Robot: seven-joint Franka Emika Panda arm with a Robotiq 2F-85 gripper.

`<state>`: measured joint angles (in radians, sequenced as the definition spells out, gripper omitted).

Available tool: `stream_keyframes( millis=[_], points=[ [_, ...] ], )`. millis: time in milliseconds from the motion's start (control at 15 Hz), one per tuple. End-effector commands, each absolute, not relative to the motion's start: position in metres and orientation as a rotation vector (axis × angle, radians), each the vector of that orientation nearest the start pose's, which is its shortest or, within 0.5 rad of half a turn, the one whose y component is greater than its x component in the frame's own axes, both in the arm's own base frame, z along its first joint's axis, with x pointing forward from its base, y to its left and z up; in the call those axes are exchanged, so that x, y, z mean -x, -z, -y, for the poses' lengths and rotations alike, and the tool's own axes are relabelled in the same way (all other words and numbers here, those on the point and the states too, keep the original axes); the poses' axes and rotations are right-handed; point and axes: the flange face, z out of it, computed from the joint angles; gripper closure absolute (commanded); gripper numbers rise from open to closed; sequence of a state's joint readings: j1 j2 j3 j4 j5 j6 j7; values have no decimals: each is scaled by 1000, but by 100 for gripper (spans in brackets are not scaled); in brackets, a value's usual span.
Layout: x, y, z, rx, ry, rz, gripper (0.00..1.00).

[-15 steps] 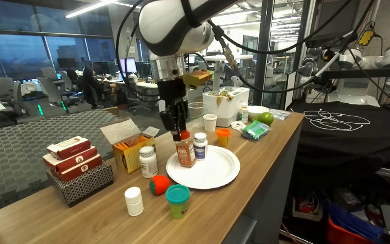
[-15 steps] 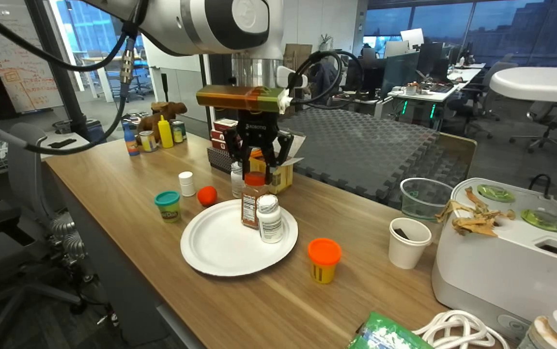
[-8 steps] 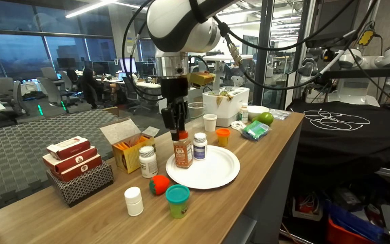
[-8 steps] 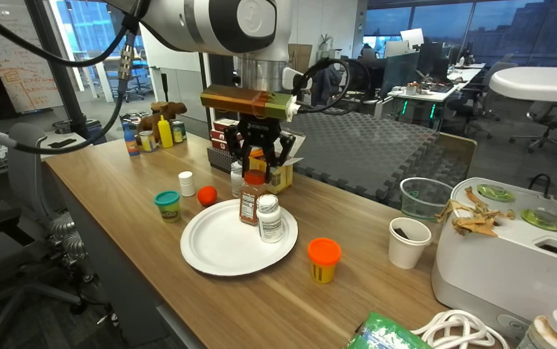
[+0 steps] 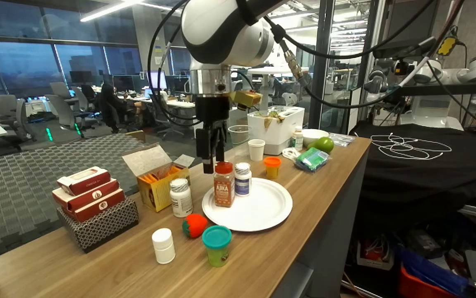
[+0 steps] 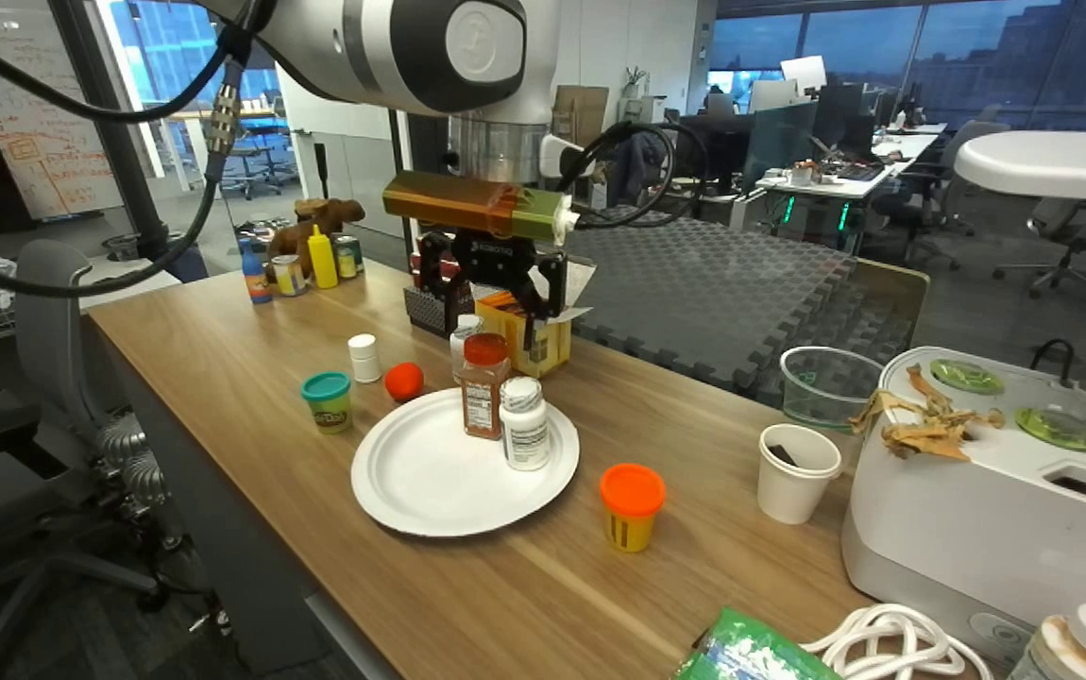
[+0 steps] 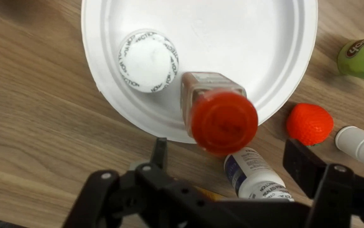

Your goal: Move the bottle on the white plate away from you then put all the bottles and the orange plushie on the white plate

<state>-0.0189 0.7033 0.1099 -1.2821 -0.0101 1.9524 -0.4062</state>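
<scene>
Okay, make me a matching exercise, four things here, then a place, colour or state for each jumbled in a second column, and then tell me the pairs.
Column one
1. Ajika seasoning bottle
2. gripper
3. green Play-Doh tub
4. toy strawberry

Column two
A. under a teal lid
B. upright on the white plate
C. red-orange, green at one end
D. open, holding nothing

Pairs: 1-B, 2-D, 3-A, 4-C

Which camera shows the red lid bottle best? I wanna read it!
An exterior view: there you can read AJIKA on the red lid bottle. An exterior view facing another side shows small print. The wrist view mostly shows its lid from above.
</scene>
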Motion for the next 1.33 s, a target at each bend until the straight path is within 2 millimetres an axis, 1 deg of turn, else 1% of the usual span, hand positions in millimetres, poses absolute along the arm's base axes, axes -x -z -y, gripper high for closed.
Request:
stream_keyframes(
  millis=[0,133,333,600,667,867,1000,1267],
  points=[
    [-725,-347,-51,2953,20,777,0],
    [-727,-350,-55,2953,13,784,0],
    [-733,-352,-68,2986,15,808,0],
    [-740,-348,-98,2987,9,849,0],
    [-742,-344,-107,2994,0,855,0],
    [-746,-337,-125,3006,-4,883,0],
    [-751,-329,-131,3028,16,890,0],
    [-760,-316,-134,3062,17,883,0]
  ],
)
